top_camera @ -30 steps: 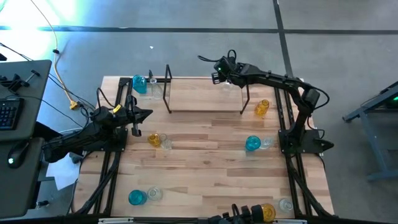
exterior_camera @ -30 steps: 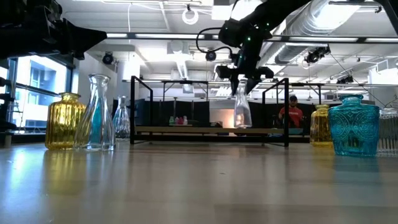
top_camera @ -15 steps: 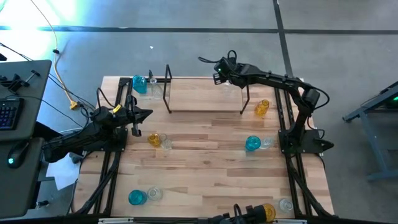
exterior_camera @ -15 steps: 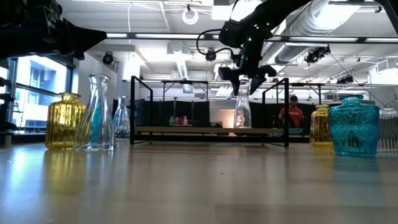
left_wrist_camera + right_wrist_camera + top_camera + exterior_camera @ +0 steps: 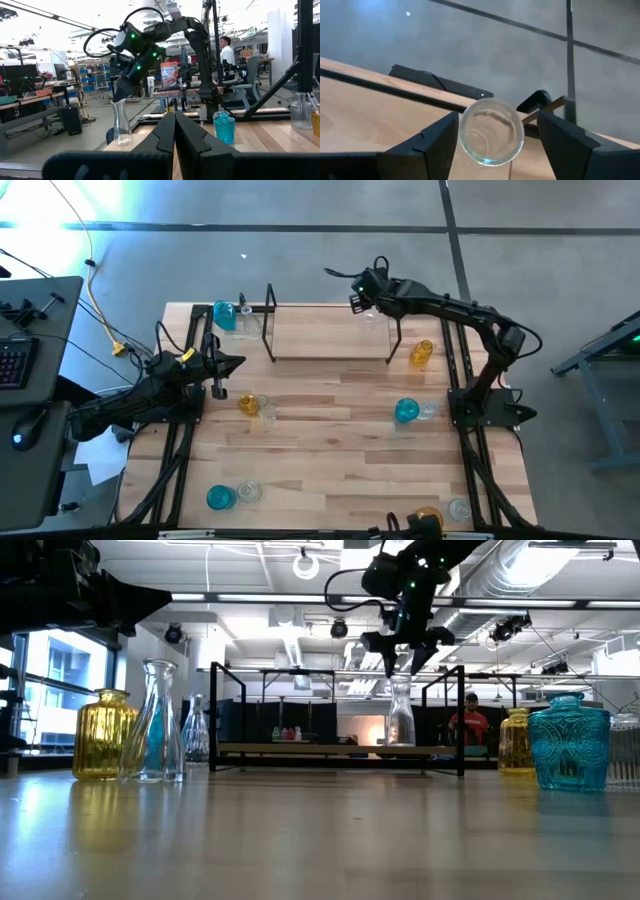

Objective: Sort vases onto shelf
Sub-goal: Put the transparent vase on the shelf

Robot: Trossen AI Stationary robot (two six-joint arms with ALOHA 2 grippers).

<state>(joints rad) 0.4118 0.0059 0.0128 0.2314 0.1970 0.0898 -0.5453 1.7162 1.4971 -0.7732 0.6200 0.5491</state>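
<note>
The wooden surface [image 5: 330, 450] is seen whole from above, and its near edge is partly covered by dark arm parts. The shelf [image 5: 330, 335] lies at the far side of the surface, with its long axis running left to right; its board is seen only as a thin line in the low view. The left arm lies at the left side of the surface, and the left tool [image 5: 238, 362] is closed and holds nothing. The right arm reaches to the right end of the shelf. The right tool [image 5: 409, 661] hangs just above the neck of a clear vase [image 5: 400, 720], with its fingers spread wide and apart from the glass. This clear vase stands upright on the shelf near the right loop end, its long axis vertical and its mouth pointing up. From above it is hard to make out, because the glass is clear and the tool hides part of it. The other vases stand upright in small groups on the surface: a teal vase [image 5: 224, 315] beside the left end of the shelf, an amber vase [image 5: 422, 354] beside the right end. Several clear ones are hardly visible from above.
</note>
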